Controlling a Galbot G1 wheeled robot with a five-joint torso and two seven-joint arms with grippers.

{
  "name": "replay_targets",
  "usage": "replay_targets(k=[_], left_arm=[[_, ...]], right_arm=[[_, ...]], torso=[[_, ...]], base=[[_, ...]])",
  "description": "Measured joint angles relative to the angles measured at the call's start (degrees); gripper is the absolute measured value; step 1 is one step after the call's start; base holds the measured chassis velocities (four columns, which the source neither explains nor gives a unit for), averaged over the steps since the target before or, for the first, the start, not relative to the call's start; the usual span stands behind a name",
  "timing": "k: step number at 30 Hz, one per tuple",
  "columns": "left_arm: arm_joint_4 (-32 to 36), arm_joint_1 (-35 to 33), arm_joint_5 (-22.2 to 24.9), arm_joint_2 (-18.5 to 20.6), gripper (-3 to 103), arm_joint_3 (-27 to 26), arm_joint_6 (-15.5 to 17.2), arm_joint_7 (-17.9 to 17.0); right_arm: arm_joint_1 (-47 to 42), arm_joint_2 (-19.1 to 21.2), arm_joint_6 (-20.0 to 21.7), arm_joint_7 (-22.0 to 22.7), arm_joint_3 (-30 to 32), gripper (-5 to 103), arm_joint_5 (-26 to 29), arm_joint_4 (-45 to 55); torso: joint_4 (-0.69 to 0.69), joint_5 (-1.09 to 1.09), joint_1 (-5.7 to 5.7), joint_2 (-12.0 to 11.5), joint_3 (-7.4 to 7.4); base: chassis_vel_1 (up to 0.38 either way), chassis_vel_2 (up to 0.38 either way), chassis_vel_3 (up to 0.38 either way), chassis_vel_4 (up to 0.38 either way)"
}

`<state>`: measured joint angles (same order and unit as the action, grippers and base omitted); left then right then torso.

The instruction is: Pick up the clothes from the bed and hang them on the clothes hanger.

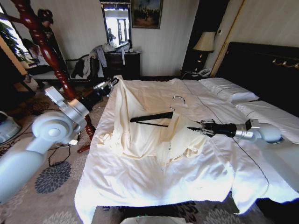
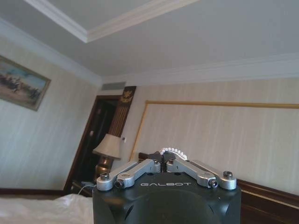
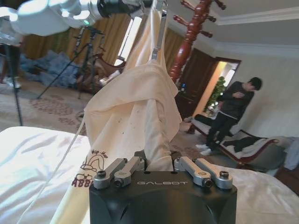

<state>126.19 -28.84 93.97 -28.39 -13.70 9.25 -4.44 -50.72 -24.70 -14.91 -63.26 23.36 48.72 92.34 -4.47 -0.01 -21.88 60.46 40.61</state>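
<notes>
Head view: the clothes (image 1: 140,126) are clamped by the left claw (image 1: 113,84) and right claw (image 1: 192,129) over the bed (image 1: 154,186).

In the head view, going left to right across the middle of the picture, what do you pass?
Left gripper holding up the clothes → clothes hanger on the garment → right gripper pinching the fabric → bare bed.

Wooden coat stand (image 1: 44,44), table lamp (image 1: 204,43)
</notes>
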Motion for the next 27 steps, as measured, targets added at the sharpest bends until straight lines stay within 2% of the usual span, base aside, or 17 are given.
replay_targets(k=[2, 10, 13, 21, 27], left_arm=[[0.52, 2.57, 1.36, 1.08, 0, 0.66, 0.35, -0.07], [3.17, 3.27, 2.67, 2.97, 0, 1.03, 0.98, 0.42], [5.52, -0.25, 0.29, 3.39, 0, 2.74, 1.33, 1.01], [7.57, -3.4, -4.32, 2.57, 0, 7.27, 2.07, 1.6], [6.29, -3.1, -6.02, 2.0, 0, 7.81, 2.18, 2.26]], right_arm=[[-0.16, -0.48, 0.14, 2.76, -0.61, 21, -0.02, 0.69], [-0.26, -1.83, 0.32, 4.89, -1.96, 21, 0.67, 0.92], [-0.12, -2.25, 0.31, 4.61, -3.11, 21, 4.15, 2.28], [0.17, -2.48, 0.36, 4.33, -4.33, 21, 7.9, 4.73], [0.12, -2.24, -0.02, 1.55, -3.94, 21, 5.18, 3.5]], torso=[[0.0, 0.0, 0.0, 0.0, 0.0], [0.0, 0.01, 0.0, 0.0, 0.0], [0.01, 0.0, 0.0, 0.0, 0.0], [0.0, 0.0, 0.0, 0.0, 0.0], [0.0, 0.01, 0.0, 0.0, 0.0]], base=[[0.0, 0.0, 0.0, 0.0], [0.0, 0.0, 0.0, 0.0], [0.0, 0.0, 0.0, 0.0], [0.0, 0.0, 0.0, 0.0], [0.0, 0.0, 0.0, 0.0]])
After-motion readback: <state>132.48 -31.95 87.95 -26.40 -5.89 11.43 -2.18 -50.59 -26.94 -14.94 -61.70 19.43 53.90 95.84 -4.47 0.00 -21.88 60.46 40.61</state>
